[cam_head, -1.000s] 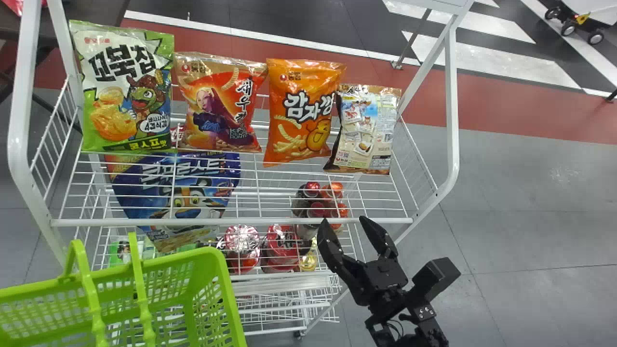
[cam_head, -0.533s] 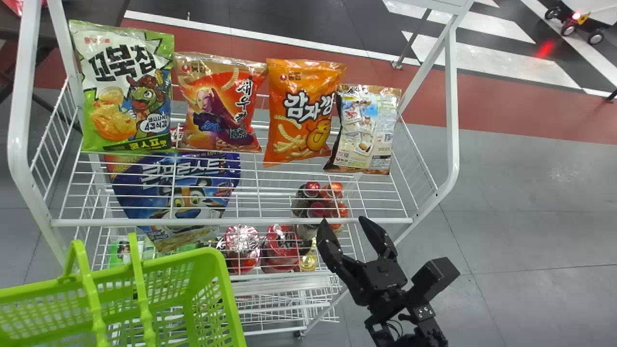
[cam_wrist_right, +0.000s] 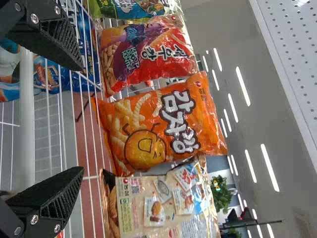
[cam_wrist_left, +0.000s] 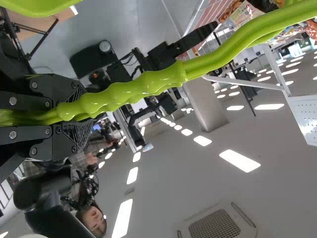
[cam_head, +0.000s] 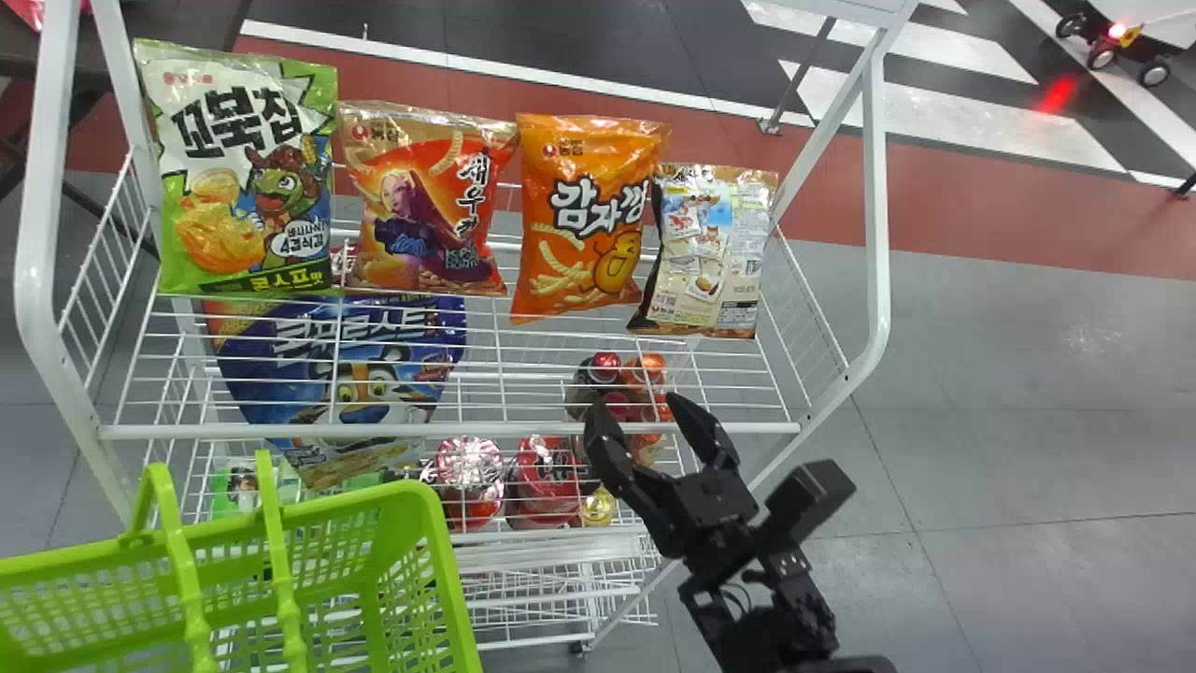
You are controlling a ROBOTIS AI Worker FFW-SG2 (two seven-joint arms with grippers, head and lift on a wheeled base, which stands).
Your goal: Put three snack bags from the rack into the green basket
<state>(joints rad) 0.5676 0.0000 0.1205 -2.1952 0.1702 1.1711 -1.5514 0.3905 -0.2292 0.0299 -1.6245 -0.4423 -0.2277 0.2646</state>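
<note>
Left gripper [cam_wrist_left: 63, 117] closed around handles [cam_wrist_left: 138, 88] of green basket [cam_wrist_left: 37, 6], handles stretching off toward snack bags [cam_wrist_left: 242, 14] at view's edge. Green basket's edge shows near gripper. Beyond handles, black right arm [cam_wrist_left: 161, 55]. White rack frame [cam_wrist_left: 274, 64] with perforated panel [cam_wrist_left: 304, 116]. Farther off, grey ceiling [cam_wrist_left: 178, 178], bright light strips [cam_wrist_left: 240, 161], square vent [cam_wrist_left: 215, 225].
</note>
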